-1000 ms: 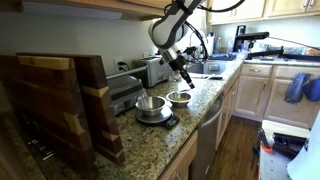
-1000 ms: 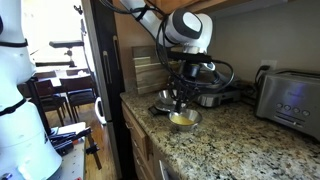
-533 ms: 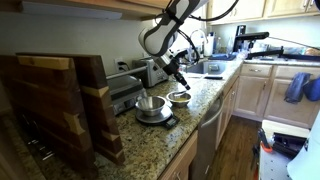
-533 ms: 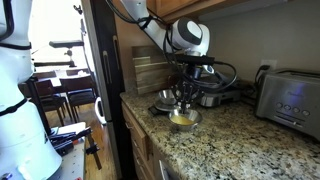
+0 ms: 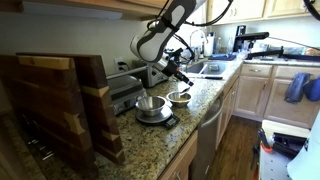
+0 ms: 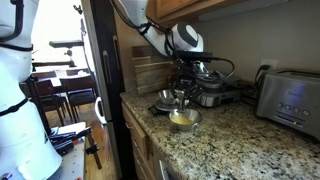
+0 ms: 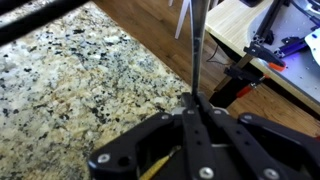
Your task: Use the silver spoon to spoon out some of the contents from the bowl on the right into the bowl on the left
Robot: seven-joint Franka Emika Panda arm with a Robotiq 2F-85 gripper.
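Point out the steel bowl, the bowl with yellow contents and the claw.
steel bowl (image 5: 150, 107): exterior view, outer wall
bowl with yellow contents (image 6: 183, 126): exterior view, front wall
claw (image 7: 196, 106): wrist view, between fingertips holding silver spoon (image 7: 193, 40)

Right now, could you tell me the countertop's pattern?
The countertop is speckled beige and black; the wrist view shows it best.
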